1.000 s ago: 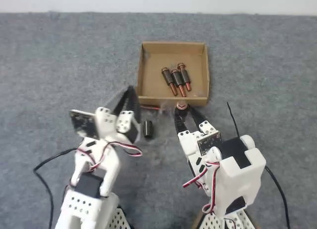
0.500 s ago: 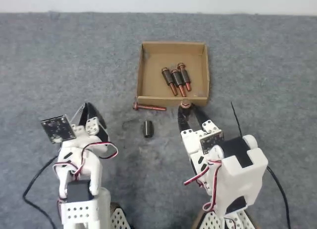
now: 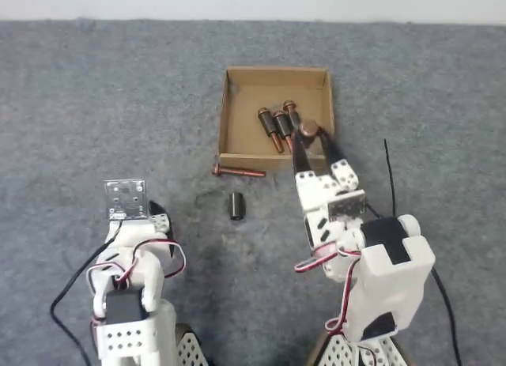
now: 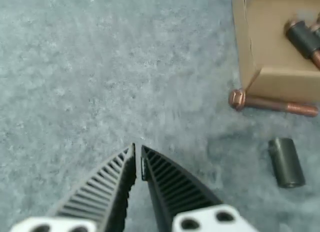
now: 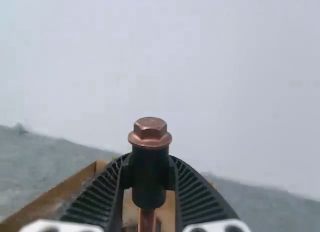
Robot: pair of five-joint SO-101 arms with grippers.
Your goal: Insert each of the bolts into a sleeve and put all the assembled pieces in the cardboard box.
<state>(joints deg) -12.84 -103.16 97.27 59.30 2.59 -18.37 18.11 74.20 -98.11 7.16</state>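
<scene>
Grey felt-like table covering [image 3: 95, 105] under everything, pale plain wall [image 3: 253, 2] along its far edge.

Cardboard box [image 3: 224, 117] sits mid-table toward far edge; its walls bar low sideways entry, top open. Three assembled pieces [image 3: 278, 129] take middle and right of box floor; bare floor along left and far walls. Right gripper [image 3: 310, 141], clamped on assembled piece [image 5: 149, 172], hangs over box's near right corner, blocking that side. Bolt [image 3: 238, 171] lies just outside near wall, parallel to it. Sleeve [image 3: 236, 205] lies near bolt toward near edge, narrow gap between. Left gripper [image 4: 138, 151], fingers together, low toward near left corner; open table between it and bolt.
</scene>
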